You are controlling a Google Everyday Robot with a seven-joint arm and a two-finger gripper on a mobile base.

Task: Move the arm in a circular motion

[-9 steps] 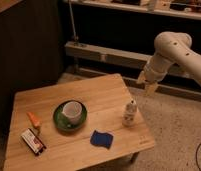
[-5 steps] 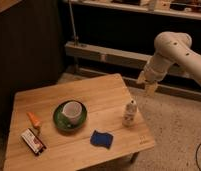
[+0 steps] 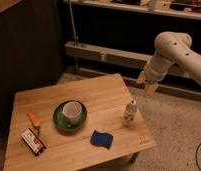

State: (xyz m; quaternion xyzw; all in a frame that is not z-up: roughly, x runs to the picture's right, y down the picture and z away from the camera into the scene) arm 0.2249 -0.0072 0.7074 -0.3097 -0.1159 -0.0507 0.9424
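The arm (image 3: 176, 50), thick smooth cream tubes dotted with small dark holes, bends down to the pale gripper (image 3: 149, 86), which hangs past the slatted wooden counter's (image 3: 104, 97) far right edge. It is partly open. A rounded white bottle (image 3: 129, 112) stands below it and to the left. The pose matches the earlier frame.

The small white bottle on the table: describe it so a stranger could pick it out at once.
Find the wooden table, then its right edge, nearest the arm and its pincer, which hangs just past that side. The white bottle stands upright there, behind the flat blue cloth and right of the cup on the green saucer. It alone stands pale and slim on bare wood.
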